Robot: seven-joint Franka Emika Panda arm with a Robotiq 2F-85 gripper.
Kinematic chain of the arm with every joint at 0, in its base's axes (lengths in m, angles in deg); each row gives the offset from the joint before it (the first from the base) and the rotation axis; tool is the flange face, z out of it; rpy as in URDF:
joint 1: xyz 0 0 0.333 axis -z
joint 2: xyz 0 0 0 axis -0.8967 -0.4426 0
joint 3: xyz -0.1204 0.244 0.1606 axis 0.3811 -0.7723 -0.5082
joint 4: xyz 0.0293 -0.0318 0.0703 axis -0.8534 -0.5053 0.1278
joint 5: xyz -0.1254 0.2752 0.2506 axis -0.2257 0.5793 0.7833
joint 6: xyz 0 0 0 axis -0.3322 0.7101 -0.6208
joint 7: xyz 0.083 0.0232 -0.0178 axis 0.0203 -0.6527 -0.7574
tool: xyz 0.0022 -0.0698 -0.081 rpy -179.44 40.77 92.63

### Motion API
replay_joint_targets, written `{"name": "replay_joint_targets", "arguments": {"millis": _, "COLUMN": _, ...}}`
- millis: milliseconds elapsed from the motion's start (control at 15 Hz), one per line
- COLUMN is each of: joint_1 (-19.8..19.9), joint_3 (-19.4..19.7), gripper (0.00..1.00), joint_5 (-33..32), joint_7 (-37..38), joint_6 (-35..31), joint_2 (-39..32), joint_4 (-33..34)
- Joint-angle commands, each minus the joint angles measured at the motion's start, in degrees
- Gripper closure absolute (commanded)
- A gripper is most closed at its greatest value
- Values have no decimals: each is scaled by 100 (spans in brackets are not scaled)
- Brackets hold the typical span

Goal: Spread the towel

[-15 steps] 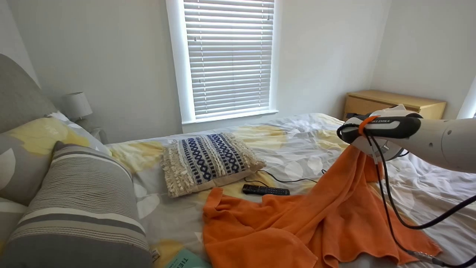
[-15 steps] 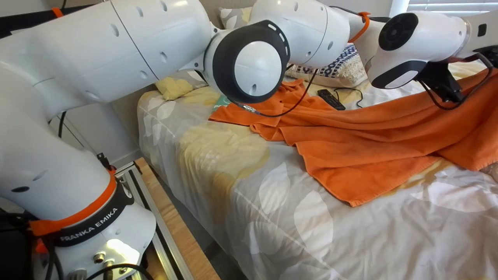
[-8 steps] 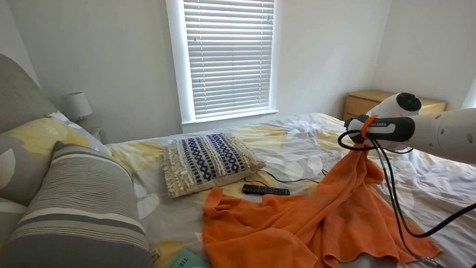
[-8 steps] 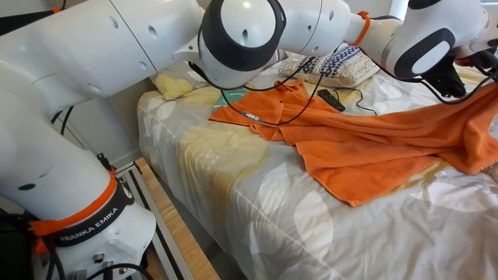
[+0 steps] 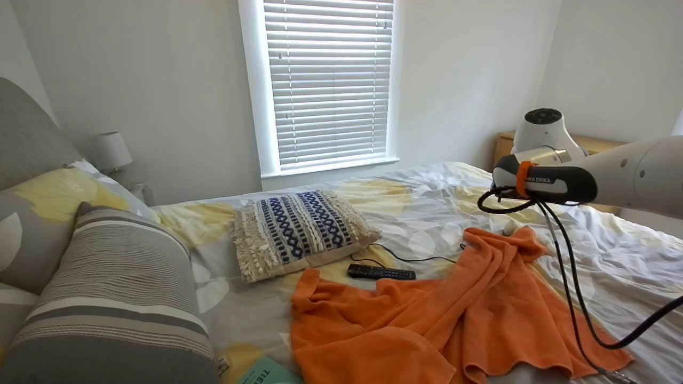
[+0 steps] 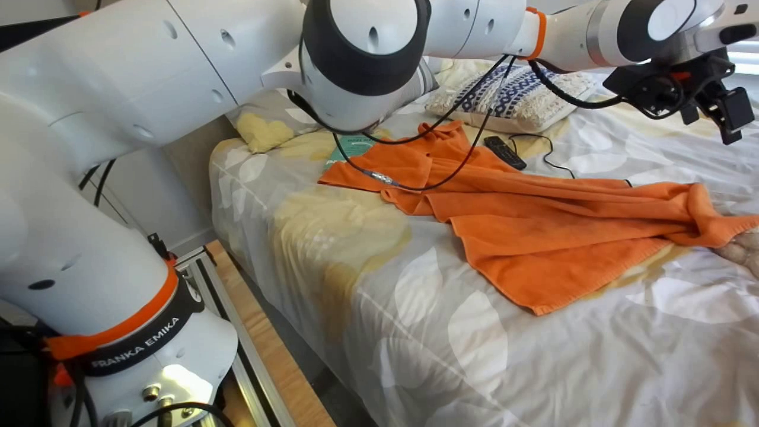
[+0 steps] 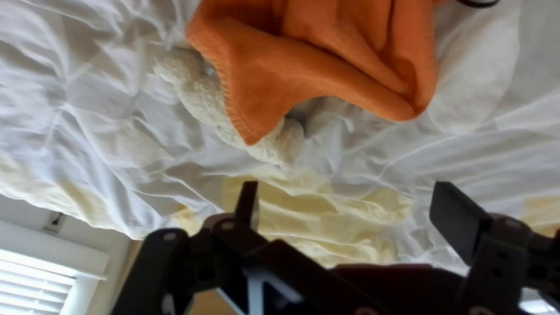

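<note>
The orange towel (image 5: 501, 320) lies wrinkled and partly bunched across the bed in both exterior views (image 6: 533, 225). Its far end is narrow and folded. In the wrist view, a corner of the towel (image 7: 262, 74) lies over a cream fluffy object (image 7: 197, 92), which also shows in the exterior views (image 6: 741, 252). My gripper (image 7: 345, 188) is open, with only bedsheet seen between its fingers. In an exterior view, the gripper (image 6: 717, 115) is above the bed, apart from the towel and beyond its far end. In an exterior view the arm hides the gripper.
A blue-patterned pillow (image 5: 299, 234) and a black remote (image 5: 381, 272) with a dark cable lie beside the towel. A green book (image 5: 267, 372) lies by its near end. A striped grey pillow (image 5: 117, 282) is at the headboard. A window (image 5: 331, 85) is behind the bed.
The towel's far end was held raised at the gripper; now it has dropped onto the bed. The gripper has let go, moved down and tilted outward away from the towel.
</note>
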Motion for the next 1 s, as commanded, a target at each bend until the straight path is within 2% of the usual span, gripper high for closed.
{"name": "replay_joint_targets", "arguments": {"millis": 0, "joint_1": -138, "joint_3": 155, "gripper": 0, "joint_5": -323, "joint_7": 394, "joint_6": 930, "joint_2": 14, "joint_4": 227}}
{"name": "replay_joint_targets", "arguments": {"millis": 467, "joint_1": -108, "joint_3": -383, "gripper": 0, "joint_5": 187, "joint_7": -222, "joint_6": 1768, "joint_2": 496, "joint_4": 217}}
{"name": "replay_joint_targets", "arguments": {"millis": 667, "joint_1": -37, "joint_3": -758, "gripper": 0, "joint_5": 530, "joint_7": -812, "joint_6": 1947, "joint_2": 760, "joint_4": 176}}
{"name": "replay_joint_targets", "arguments": {"millis": 933, "joint_1": -35, "joint_3": -972, "gripper": 0, "joint_5": 757, "joint_7": -1375, "joint_6": 2423, "joint_2": 1047, "joint_4": 95}}
